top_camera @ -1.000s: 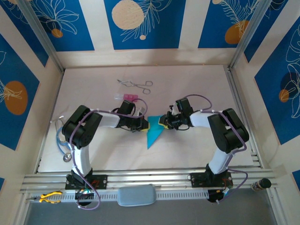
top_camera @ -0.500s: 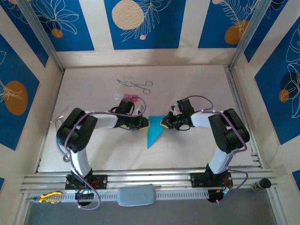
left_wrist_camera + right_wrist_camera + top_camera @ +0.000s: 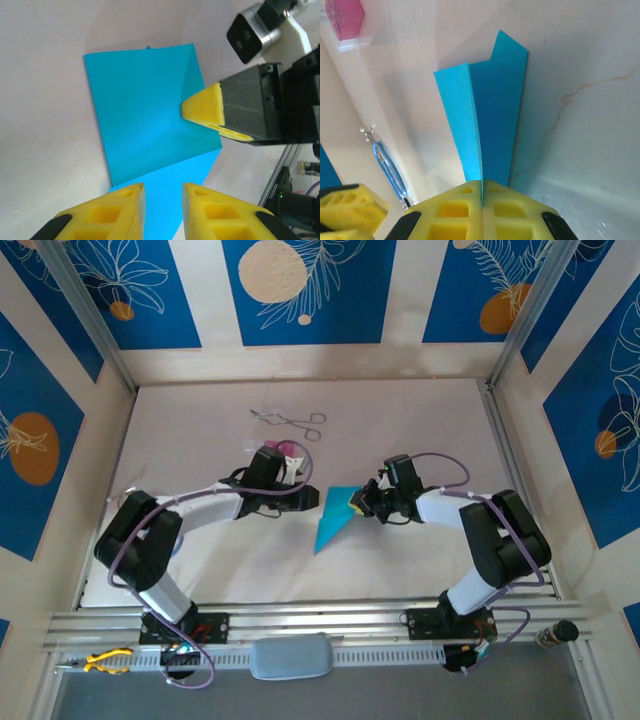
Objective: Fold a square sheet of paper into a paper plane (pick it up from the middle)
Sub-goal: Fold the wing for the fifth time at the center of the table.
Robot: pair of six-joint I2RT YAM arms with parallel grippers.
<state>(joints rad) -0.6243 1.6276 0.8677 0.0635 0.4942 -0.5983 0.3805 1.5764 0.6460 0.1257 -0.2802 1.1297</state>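
You'll find the paper plane (image 3: 333, 518) lying on the tabletop (image 3: 420, 420), to the right of the pink block (image 3: 283, 448) and nearer the arm bases than it, without touching it. It is a cyan-blue wedge, broad at the end closer to the pink block and tapering to a point at the far end (the point aims toward the bases).

Your right gripper (image 3: 353, 502) sits on the side of the plane away from the pink block, and it is clenched on the paper. In the right wrist view its two yellow fingers (image 3: 450, 210) are pressed flat together, with the paper's edge pinched in the seam between them. The folded sheet runs away from them with a crease along its length. The pink block sits in that view's top left corner, well beyond the paper.

Your left gripper (image 3: 308, 498) is on the pink block's side of the plane, close to its broad end, and it is released. In the left wrist view its jaws stand a little apart with nothing between them, the cyan sheet lying beyond (whether the fingertips brush it, you cannot tell from here).

The metal forceps (image 3: 290, 420) lie flat on the far side of the pink block, near it.
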